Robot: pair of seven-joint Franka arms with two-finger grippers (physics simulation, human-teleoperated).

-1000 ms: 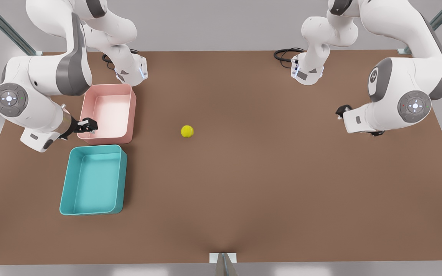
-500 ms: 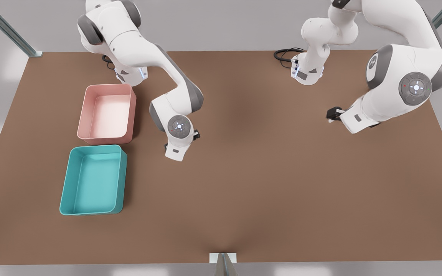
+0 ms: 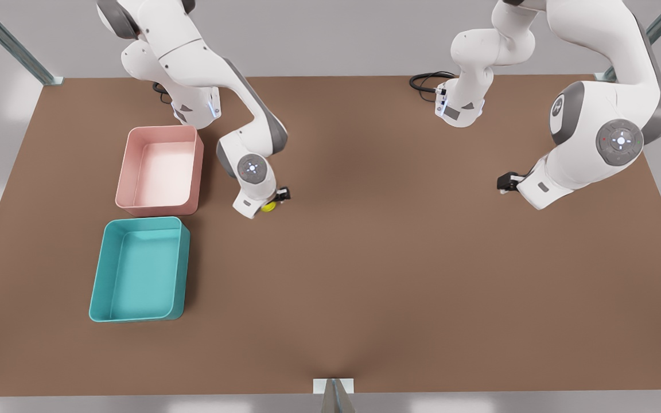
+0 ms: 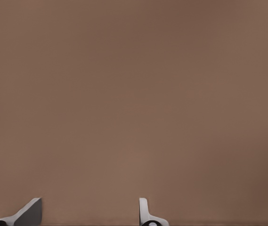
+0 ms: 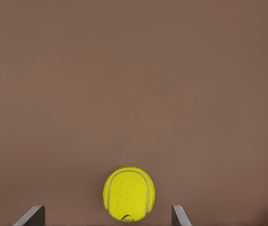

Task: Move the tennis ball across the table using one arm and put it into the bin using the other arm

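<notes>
The tennis ball (image 3: 268, 206) lies on the table (image 3: 399, 275) just beside the pink tray (image 3: 160, 170), toward the front view's right, and is mostly hidden there beneath the white wrist of the arm bent down over it; only a yellow sliver shows. In the right wrist view the ball (image 5: 129, 193) sits between the right gripper (image 5: 108, 217), whose two finger tips (image 5: 32, 215) stand wide apart on either side without touching it, their lower parts cut off by the frame. In the front view that right gripper (image 3: 273, 202) is largely masked by its own arm. The left gripper (image 3: 504, 182) waits well apart from the pink tray, near the table's edge at the front view's right; its fingers (image 4: 145, 214) are spread with bare tabletop (image 4: 134, 103) ahead of them, and only their tips can be made out. The bin (image 3: 140, 269) sits just beside the pink tray on the side nearer the table's front edge, its teal floor open. A broad stretch of brown table lies bare between the pink tray and the waiting arm.
</notes>
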